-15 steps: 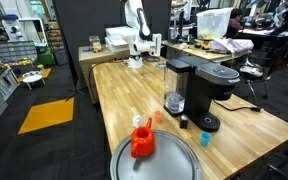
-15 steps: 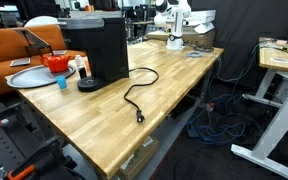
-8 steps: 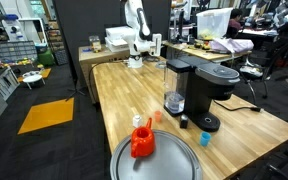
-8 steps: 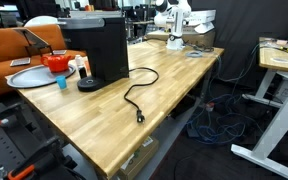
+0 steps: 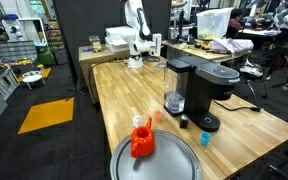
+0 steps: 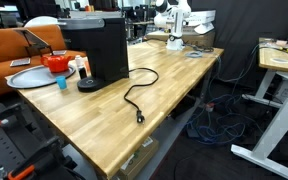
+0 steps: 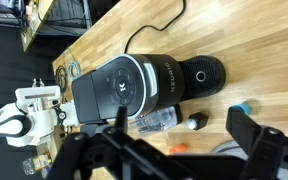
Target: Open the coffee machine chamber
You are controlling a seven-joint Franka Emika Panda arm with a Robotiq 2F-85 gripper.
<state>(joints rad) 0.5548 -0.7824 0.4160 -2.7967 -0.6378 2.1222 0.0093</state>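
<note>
Another robot's white arm (image 5: pixel 135 22) is standing folded at the far end of the wooden worktop (image 5: pixel 119 105), well apart from the black coffee machine (image 5: pixel 202 90). In the wrist view its chamber (image 7: pixel 136 72) is lying at 10 o'clock from my hand (image 7: pixel 179 135). The hand is gaping wide and grasping nothing. The lid is showing a white K mark (image 7: pixel 119 88).

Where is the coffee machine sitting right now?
In an exterior view the coffee machine stands on the wooden table, beside the round grey tray holding a red object. The wrist view looks down on its top.
</note>
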